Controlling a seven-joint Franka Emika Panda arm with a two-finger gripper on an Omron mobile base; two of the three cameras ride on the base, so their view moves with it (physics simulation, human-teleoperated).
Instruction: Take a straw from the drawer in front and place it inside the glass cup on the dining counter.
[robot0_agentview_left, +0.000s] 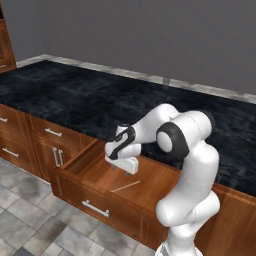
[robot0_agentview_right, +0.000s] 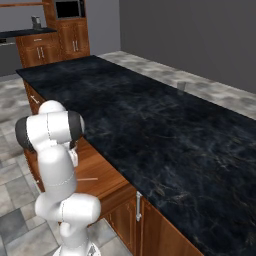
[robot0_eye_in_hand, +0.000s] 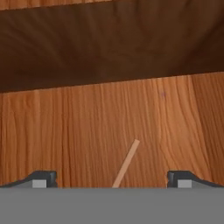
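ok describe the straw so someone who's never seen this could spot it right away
Find the long black stone dining counter; below its front edge a wooden drawer stands pulled open. On the drawer's floor lies the straw, a thin pale stick, the only loose thing there, just in front of the open tool.

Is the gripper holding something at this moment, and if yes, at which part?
Nothing is held. The gripper is open above the drawer floor, and the straw lies flat below its fingertips, untouched.

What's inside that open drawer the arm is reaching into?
A single thin straw lies flat on the drawer floor, below the open gripper. The arm covers the drawer's right part, so anything there is hidden.
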